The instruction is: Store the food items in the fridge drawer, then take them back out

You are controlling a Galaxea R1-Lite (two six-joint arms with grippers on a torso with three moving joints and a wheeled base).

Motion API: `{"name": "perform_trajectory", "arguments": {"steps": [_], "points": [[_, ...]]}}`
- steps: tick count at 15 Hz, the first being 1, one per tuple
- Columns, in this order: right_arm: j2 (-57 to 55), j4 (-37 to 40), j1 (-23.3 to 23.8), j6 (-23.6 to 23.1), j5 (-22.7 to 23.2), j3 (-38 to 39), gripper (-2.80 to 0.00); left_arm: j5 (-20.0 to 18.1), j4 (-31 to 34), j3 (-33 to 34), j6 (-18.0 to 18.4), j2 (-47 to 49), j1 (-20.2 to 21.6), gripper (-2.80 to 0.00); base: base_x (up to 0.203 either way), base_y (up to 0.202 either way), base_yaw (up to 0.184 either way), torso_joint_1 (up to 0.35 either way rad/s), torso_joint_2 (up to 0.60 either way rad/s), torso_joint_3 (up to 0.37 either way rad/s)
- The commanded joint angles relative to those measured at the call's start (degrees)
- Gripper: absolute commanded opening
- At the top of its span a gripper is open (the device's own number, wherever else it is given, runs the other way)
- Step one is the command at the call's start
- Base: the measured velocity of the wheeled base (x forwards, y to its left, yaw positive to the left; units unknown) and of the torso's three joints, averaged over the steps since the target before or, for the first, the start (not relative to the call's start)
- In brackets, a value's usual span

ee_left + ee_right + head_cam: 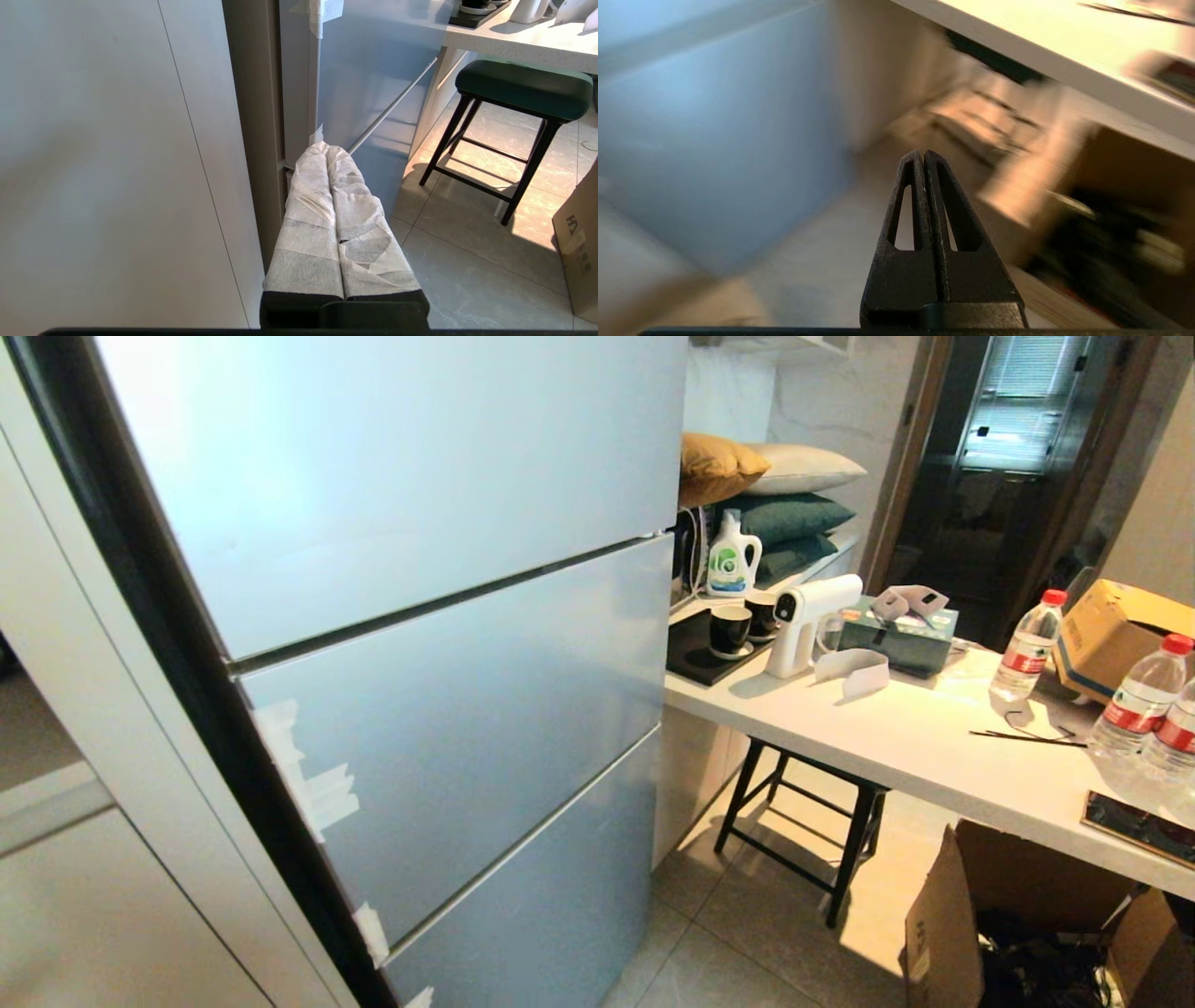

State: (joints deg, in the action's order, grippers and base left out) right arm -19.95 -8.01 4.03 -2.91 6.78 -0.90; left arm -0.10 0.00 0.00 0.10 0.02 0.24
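Looking at the fridge (420, 644) from the head view, you have every door and front panel shut, and neither the fridge drawer nor the pepper and potato can be seen anywhere, not even on the white table (924, 737) with its water bottles (1027, 649) and spray gun (808, 621). Your right gripper (923, 156) has its black fingers pressed together on nothing, low between the fridge's lower panel and the table edge, and its view is smeared by motion. Your left gripper (327, 149), fingers wrapped in white cloth and closed with nothing between them, hangs beside the fridge's lower corner.

My worry is that a swing this fast in so narrow a gap could strike the table edge, the stool (521, 91) or the cardboard box (971, 915) below. With the food out of sight, you may also head for the wrong panel, and closed fingers cannot hook any handle
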Motion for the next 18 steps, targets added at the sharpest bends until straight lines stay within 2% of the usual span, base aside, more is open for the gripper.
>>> {"name": "perform_trajectory", "arguments": {"steps": [1,2,7,8,10,11,18], "points": [[3.88,2.15,0.73,-5.13,-6.17,0.72,-2.80,0.01,0.00,0.00,-0.01,-0.02,0.02,-2.80,0.000,0.000,0.000,0.000,0.00,0.000],[3.95,3.75,0.31,-8.77,-7.40,0.78,-2.80,0.01,0.00,0.00,-0.01,-0.02,0.02,-2.80,0.000,0.000,0.000,0.000,0.00,0.000],[16.41,7.46,-3.98,-8.27,-3.54,0.76,-2.80,0.01,0.00,0.00,-0.01,-0.02,0.02,-2.80,0.000,0.000,0.000,0.000,0.00,0.000],[19.21,7.83,-4.11,-7.05,-3.33,0.78,-2.80,0.01,0.00,0.00,-0.01,-0.02,0.02,-2.80,0.000,0.000,0.000,0.000,0.00,0.000],[20.05,8.41,-4.26,-0.09,-4.24,0.81,-2.80,-0.08,0.00,0.00,-0.01,-0.02,0.02,-2.80,0.000,0.000,0.000,0.000,0.00,0.000],[19.96,8.39,-4.29,1.85,-5.37,0.81,-2.80,-0.05,0.00,0.00,-0.01,-0.02,0.02,-2.80,0.000,0.000,0.000,0.000,0.00,0.000],[19.95,8.36,-4.29,3.33,-6.67,0.85,-2.80,0.01,0.00,0.00,-0.01,-0.02,0.02,-2.80,0.000,0.000,0.000,0.000,0.00,0.000]]}}
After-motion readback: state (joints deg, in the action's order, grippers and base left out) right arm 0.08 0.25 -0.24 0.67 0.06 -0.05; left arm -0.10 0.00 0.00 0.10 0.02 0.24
